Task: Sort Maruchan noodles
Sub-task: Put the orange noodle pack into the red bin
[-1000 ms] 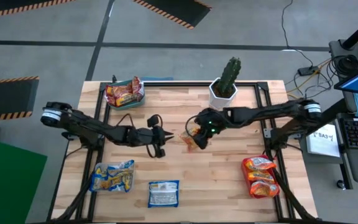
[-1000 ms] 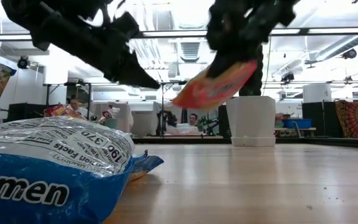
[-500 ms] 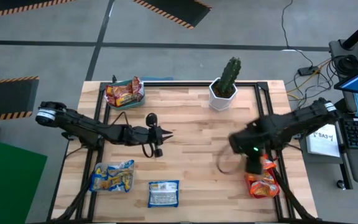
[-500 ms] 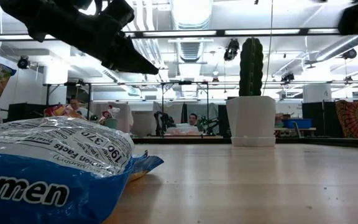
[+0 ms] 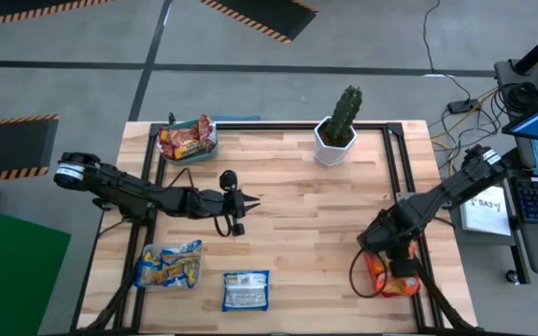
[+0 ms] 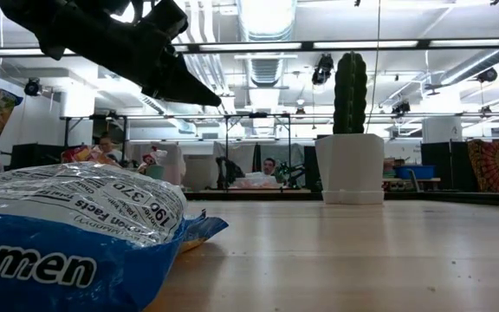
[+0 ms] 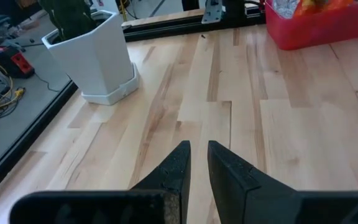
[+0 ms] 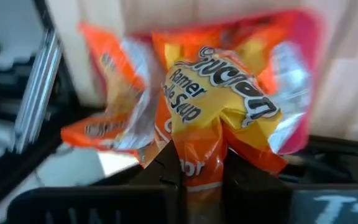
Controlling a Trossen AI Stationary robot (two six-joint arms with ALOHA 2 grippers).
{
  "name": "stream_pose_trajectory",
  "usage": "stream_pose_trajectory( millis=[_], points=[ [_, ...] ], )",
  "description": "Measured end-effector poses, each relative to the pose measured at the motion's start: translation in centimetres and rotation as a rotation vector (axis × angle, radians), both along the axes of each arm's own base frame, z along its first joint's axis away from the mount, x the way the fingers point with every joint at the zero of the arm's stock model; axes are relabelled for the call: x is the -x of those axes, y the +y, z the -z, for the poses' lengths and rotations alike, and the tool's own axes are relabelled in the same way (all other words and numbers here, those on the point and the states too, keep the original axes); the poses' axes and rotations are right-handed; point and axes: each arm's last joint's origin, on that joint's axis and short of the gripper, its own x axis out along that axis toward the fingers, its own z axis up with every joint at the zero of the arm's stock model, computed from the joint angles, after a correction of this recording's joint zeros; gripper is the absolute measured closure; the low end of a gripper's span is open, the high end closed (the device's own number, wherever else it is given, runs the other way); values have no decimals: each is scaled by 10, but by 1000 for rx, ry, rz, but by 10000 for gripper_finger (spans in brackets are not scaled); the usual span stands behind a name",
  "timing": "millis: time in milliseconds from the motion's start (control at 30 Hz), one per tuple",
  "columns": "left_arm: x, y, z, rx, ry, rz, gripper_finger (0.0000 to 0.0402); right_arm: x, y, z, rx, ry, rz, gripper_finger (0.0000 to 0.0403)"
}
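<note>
A: Right gripper (image 8: 197, 163) state?

B: Fingers clamped on an orange-yellow Maruchan packet (image 8: 219, 118), pinched at its bottom edge. In the high view it's at the near right corner, right over the pile of orange packets (image 5: 395, 275).

A: Step?

B: Looks like the drop onto that pile. To do it well I'd say: get low over the stack, centre the held packet on the others, then part the fingers and lift straight up so the crinkly wrapper doesn't snag and drag. The pile sits by the table edge (image 5: 442, 238), so a high or off-centre release could slide it off.

A: Left gripper (image 7: 197, 163)?

B: Fingers nearly together, nothing between them. It hovers mid-table, well apart from everything; cactus in its white pot (image 7: 95, 53) ahead of it to one side, pink tray (image 7: 319, 25) ahead to the other.

A: Counts?

B: Piles overlap, so rough. Right wrist view: one held packet plus at least two orange ones under it. High view: one lone blue packet (image 5: 247, 290) on the near edge, a blue-yellow heap (image 5: 169, 264) beside it, can't split the count. Red-silver packets (image 5: 187, 139) in the far left tray, count unclear. One cactus. Two arms.

A: Loose packets mid-table?

B: None seen.
</note>
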Motion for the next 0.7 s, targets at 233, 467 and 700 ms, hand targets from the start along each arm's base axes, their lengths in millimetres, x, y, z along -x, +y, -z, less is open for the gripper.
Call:
stream_pose_trajectory(
  millis=[233, 467, 700],
  points=[
    [0, 0, 0, 2, 1, -1, 363, 7, -5, 28, 135, 28, -66, 369],
    [0, 0, 0, 2, 2, -1, 363, 7, -8, 32, 222, 21, 7, 342],
    [0, 0, 1, 2, 6, -2, 363, 1, -5, 20, 206, -27, 22, 300]
  ],
)
